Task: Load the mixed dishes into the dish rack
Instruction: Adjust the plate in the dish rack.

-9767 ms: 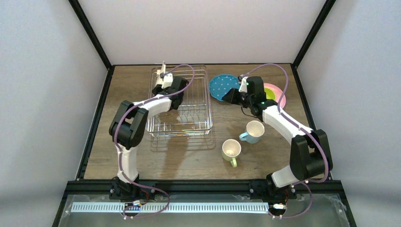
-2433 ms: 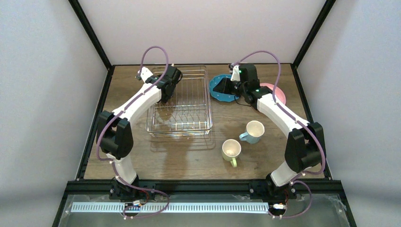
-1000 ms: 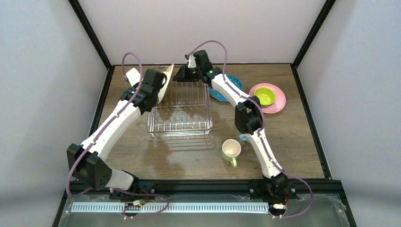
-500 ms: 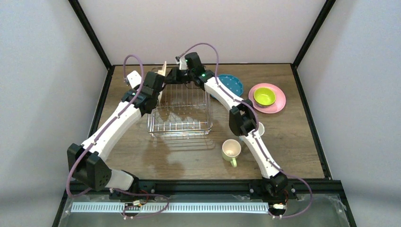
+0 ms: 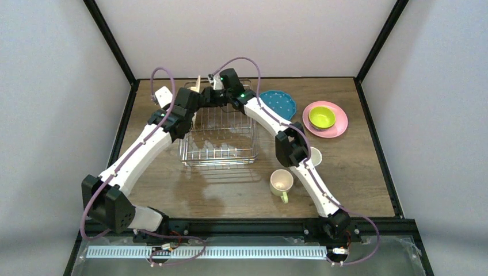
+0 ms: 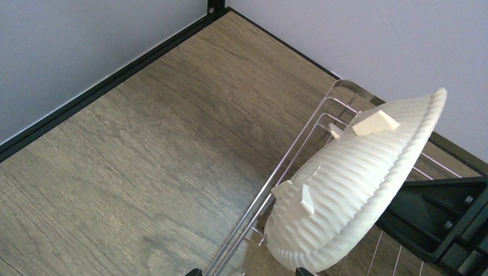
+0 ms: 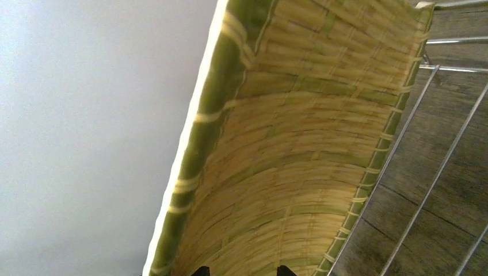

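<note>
The tan woven-look plate (image 5: pixel 199 84) stands on edge at the back left corner of the dish rack (image 5: pixel 220 161). My left gripper (image 5: pixel 193 102) is open just left of it; in the left wrist view the plate's ribbed white underside (image 6: pixel 357 178) leans over the rack's wire rim (image 6: pixel 288 167), above my left gripper (image 6: pixel 247 273). My right gripper (image 5: pixel 207 96) reaches across the rack from the right. It is open, with the plate's woven face (image 7: pixel 299 149) filling the right wrist view just beyond my right gripper (image 7: pixel 243 271).
The teal dotted plate (image 5: pixel 282 103) lies right of the rack. The pink plate (image 5: pixel 339 127) carries the lime-inside bowl (image 5: pixel 322 117). A pale yellow-green mug (image 5: pixel 281 183) and a light-blue mug (image 5: pixel 315 155), half hidden by my right arm, stand in front.
My right gripper has moved left along the rack's back edge to the tan plate. The plate has gone from tilted to nearly upright. The left arm has barely shifted.
</note>
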### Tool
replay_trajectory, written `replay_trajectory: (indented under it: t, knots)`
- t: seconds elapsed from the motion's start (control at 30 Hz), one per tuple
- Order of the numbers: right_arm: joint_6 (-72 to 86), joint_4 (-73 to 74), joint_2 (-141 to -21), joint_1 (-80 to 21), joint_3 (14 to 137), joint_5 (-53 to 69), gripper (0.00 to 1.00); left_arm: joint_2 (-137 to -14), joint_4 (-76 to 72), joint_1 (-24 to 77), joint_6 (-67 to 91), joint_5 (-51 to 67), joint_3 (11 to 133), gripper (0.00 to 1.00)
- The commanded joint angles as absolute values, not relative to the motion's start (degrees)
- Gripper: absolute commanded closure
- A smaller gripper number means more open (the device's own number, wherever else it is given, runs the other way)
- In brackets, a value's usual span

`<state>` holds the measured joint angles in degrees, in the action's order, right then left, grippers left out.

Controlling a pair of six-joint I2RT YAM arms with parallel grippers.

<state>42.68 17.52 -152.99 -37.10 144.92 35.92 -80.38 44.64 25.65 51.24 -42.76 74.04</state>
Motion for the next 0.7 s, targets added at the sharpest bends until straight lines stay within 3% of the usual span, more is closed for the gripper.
replay_trajectory:
  t: [0.0,0.67]
  knots:
    - [43.4,16.4,-155.1,-38.3,147.3,37.5,0.34,-79.8,43.8,25.4,50.9,-42.3,72.9,0.07]
    - [40.1,19.9,-155.3,-41.3,148.7,39.7,0.35,-78.3,43.4,25.4,52.7,-41.4,70.7,0.07]
